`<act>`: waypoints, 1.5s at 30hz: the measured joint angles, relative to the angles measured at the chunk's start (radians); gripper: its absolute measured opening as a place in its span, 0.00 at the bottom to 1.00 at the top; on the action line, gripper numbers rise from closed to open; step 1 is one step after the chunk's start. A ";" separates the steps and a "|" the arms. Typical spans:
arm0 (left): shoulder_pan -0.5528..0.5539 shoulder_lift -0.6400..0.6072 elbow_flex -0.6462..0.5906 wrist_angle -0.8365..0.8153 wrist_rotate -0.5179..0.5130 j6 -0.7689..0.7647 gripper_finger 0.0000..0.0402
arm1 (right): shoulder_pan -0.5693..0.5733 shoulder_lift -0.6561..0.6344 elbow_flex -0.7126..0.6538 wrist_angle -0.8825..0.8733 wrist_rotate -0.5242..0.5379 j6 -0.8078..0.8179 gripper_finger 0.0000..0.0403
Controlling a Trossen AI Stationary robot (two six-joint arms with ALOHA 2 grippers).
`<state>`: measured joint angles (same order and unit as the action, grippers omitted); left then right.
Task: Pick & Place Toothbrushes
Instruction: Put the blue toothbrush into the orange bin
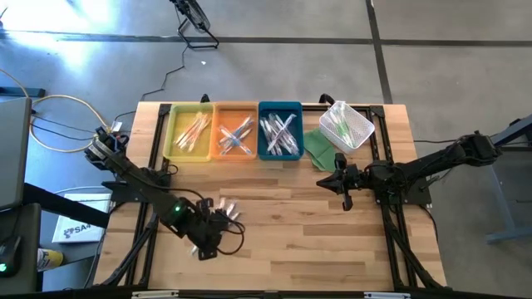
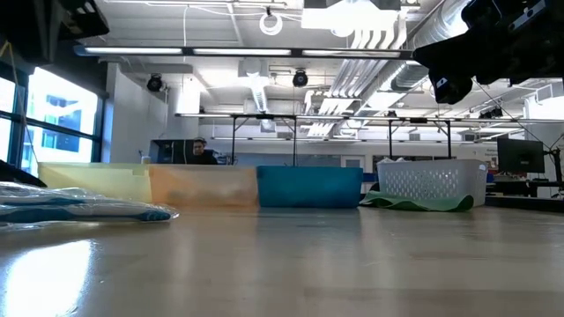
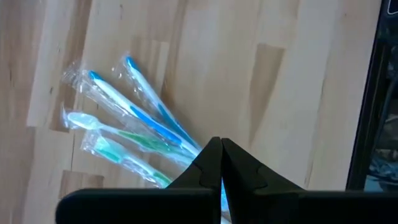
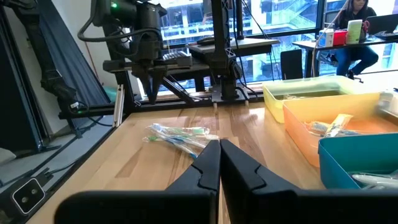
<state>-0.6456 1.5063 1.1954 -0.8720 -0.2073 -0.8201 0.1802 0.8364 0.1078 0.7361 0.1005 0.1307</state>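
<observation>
1. Lying on the bare wooden table [image 1: 332, 241], a small bunch of wrapped toothbrushes [image 3: 130, 134] with blue and green handles fans out just beside the left gripper [image 1: 218, 223].
2. That left gripper is clenched with its fingers pressed together, holding nothing, above the handle ends of the bunch.
3. More toothbrushes fill the yellow tray [image 1: 190, 131], the orange tray [image 1: 236, 133] and the blue tray [image 1: 280, 131] along the far edge.
4. A white mesh basket [image 1: 347, 126] sits beside the blue tray, on a green cloth [image 1: 317, 148].
5. The right gripper [image 1: 342, 183] hangs near the basket, clenched and empty.
</observation>
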 joint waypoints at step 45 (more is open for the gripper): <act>0.019 0.152 0.001 -0.101 0.150 -0.270 0.40 | 0.000 0.000 0.000 -0.004 0.001 0.007 0.01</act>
<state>-0.6262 1.6585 1.1961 -0.9728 -0.0574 -1.0898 0.1806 0.8364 0.1074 0.7323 0.1011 0.1374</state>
